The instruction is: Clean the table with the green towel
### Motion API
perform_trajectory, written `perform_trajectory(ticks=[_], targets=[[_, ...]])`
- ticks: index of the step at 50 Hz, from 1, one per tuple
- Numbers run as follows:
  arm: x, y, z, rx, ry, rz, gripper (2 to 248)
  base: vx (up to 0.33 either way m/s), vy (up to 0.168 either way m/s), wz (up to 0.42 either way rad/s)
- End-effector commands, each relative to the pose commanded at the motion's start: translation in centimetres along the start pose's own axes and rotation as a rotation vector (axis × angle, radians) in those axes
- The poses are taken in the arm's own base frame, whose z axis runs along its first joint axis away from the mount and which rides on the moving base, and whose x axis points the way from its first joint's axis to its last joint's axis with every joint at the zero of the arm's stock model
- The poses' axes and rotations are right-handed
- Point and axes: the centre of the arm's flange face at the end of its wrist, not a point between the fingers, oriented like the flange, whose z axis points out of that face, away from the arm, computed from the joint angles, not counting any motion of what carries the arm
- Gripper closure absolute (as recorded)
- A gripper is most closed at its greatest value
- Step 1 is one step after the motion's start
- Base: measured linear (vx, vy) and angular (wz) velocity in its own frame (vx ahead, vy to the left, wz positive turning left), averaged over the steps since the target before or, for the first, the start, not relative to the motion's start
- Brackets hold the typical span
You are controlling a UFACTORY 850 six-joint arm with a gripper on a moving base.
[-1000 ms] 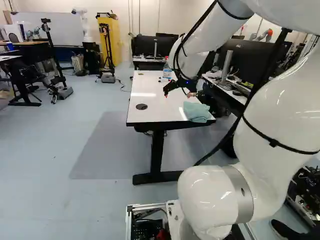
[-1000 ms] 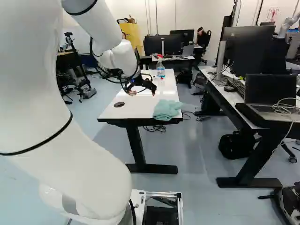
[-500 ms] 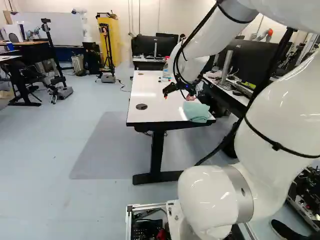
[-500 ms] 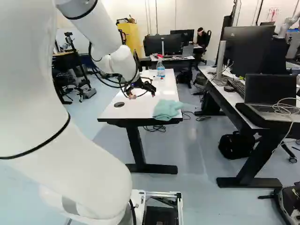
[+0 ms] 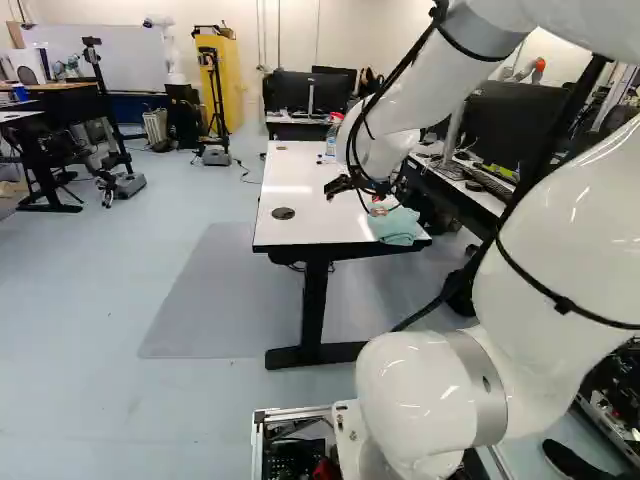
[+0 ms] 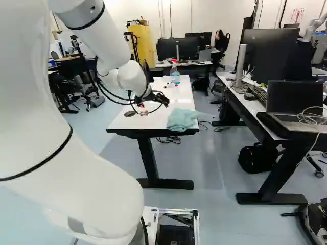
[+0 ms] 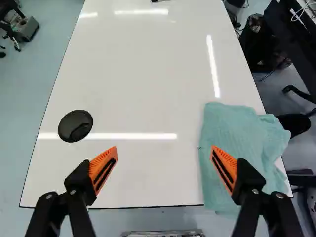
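In the right base view, my gripper [image 6: 154, 104] hangs over the white table [image 6: 153, 121], to the left of and beyond the green towel [image 6: 181, 120]. The towel is bunched on the table's near right corner, its edge hanging over. In the wrist view, my gripper [image 7: 164, 152] stands wide open, with table surface and the towel's left edge visible between its fingers. One orange-padded finger [image 7: 225, 168] overlaps the towel [image 7: 242, 138] in this view; contact cannot be told. The other finger [image 7: 102, 169] is over bare tabletop.
A round black cap [image 7: 75, 126] is set in the tabletop. A spray bottle [image 6: 175, 76] stands toward the table's far end, with small dark and red items [image 6: 167, 84] near it. Right of the table is a desk [image 6: 245, 102] with monitor and laptop [image 6: 294, 104].
My arm has moved, bringing the gripper lower and nearer the table's near end. The fingers remain open. The towel and the base have not moved.
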Motion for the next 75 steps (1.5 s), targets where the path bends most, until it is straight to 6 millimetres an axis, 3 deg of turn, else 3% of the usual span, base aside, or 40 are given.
perform_trajectory(ticks=[53,75], targets=[[-11.4,-0.9,-0.8,0.02,0.307,-0.016,3,0.0,0.0,0.0],[-14.8,-1.0,-1.6,0.027,0.397,-0.019,3,0.0,0.0,0.0]])
